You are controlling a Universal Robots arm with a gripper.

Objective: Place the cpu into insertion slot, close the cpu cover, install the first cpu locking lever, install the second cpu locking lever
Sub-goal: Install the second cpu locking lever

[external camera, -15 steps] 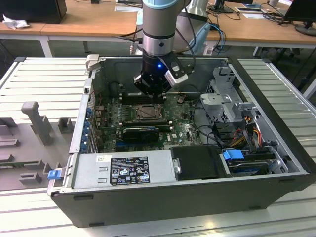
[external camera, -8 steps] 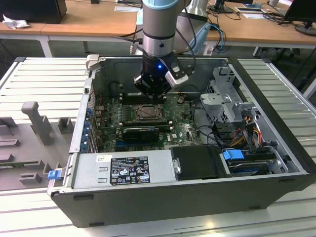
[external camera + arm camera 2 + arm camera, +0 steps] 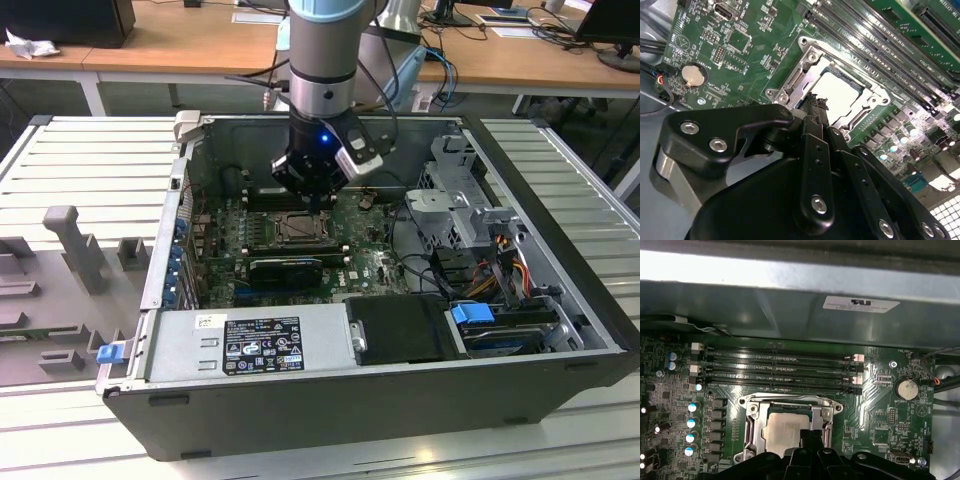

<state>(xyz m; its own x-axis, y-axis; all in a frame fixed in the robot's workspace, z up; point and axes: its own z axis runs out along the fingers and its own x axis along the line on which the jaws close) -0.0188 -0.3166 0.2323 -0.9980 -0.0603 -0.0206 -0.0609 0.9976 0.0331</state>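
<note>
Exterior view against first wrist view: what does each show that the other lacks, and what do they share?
Exterior view alone: the arm reaching down into the open case, the power supply, the drive cage and the slatted table.

First wrist view alone: the cpu lying in the insertion slot, framed by the cpu cover; a coin cell; a white label on the case wall.

Both: the motherboard, the memory slots and the gripper over the socket.

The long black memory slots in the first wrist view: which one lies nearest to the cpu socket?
The last memory slot of the row, the one directly bordering the grey metal frame of the insertion slot; the others lie farther off toward the case wall.
</note>
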